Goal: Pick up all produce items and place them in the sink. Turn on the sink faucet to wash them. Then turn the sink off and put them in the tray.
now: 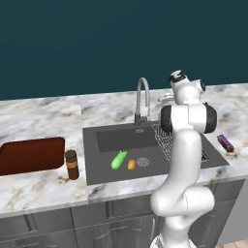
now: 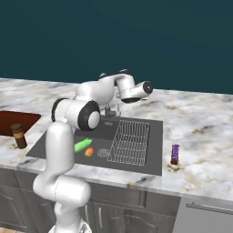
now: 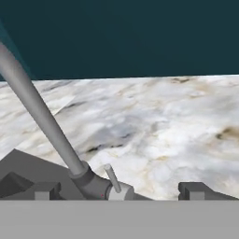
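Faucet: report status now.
Gripper open, empty, above and right of faucet base, short of the lever. Cucumber and orange fruit lie in sink. Nothing in the way.

Two base views flanking the arm, sharing sink (image 1: 104, 167), hand view near faucet (image 3: 42, 116)

Wall: flat dark teal (image 1: 97, 43), plain, running behind the whole counter
Counter: white marble (image 1: 43, 116) with grey and tan veining, stretching across both base views
Counter front edge: pale marble lip above the cabinets
Cabinets: grey panelled fronts (image 1: 58, 227) below the counter, with recessed frames
Appliance front: lighter grey panel (image 2: 205, 214) with a horizontal bar handle, lower right of the right base view
Floor: small patch of brown wood (image 1: 237, 243) at the lower right corner
Light: even, soft, with faint shadows on the marble
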